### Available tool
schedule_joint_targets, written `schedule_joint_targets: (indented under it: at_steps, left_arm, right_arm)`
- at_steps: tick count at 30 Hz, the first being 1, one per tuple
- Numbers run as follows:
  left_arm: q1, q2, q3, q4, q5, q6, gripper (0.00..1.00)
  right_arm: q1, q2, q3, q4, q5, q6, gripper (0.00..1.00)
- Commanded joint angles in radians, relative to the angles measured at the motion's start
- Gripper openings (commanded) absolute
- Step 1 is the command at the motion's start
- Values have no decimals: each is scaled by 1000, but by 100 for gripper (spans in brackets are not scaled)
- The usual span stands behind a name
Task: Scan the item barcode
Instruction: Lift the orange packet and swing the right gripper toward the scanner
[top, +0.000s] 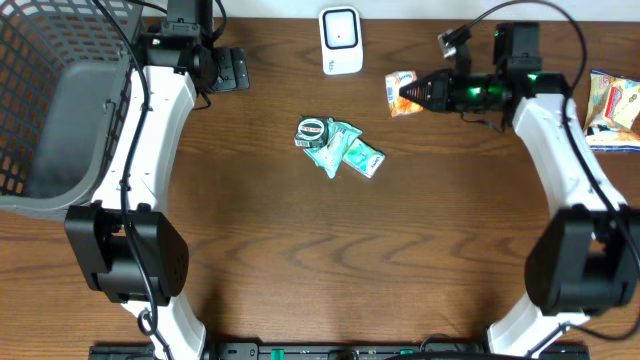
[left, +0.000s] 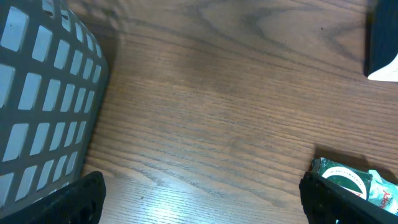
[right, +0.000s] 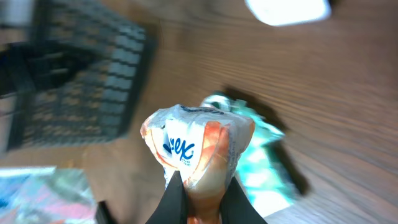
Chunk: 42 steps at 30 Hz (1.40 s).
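My right gripper (right: 200, 193) is clamped on the orange-and-white snack packet (top: 401, 92), which is held up near the scanner (top: 341, 40), off to its right. The pick looks done, and showing the barcode is left. The packet's long axis seems to run crosswise to my fingers, printed face toward my wrist. My left gripper (left: 199, 208) stands open.

The brown wood-grain counter (top: 300, 260) is open wood across its near half. Mid-counter a heap of green-and-white packets (top: 340, 148) blocks the way. Behind it stands a white boxy scanner (top: 341, 40), with an orange-and-white crinkled packet (top: 401, 93) held near its right. A grey lattice plastic basket (top: 50, 110) walls the left, colourful snack bags (top: 612, 105) the right edge
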Motion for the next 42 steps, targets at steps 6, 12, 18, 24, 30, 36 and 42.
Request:
schedule_joint_targets:
  at_steps: [6,12,18,24,30,36,42]
  left_arm:
    - [0,-21,12,-3,-10,-16,98]
    - [0,-21,12,-3,-10,-16,97]
    - [0,-21,12,-3,-10,-16,98]
    - [0,-21,12,-3,-9,-16,98]
    - [0,-21,12,-3,-10,-16,98]
    - [0,-21,12,-3,-10,-16,98]
    - [0,-21,12,-3,-9,-16,98]
  right_arm:
    - [1,-104,3,12,-248,-26,1]
    - [1,-102,3,35,-402,-45,1]
    - [2,-102,3,39,-415,-45,1]
    - [2,-102,3,39,-410,-53,1]
    - [2,-102,3,39,-407,-52,1]
    - [3,-102,3,39,-372,-51,1]
    - [38,-102,3,35,-232,-47,1]
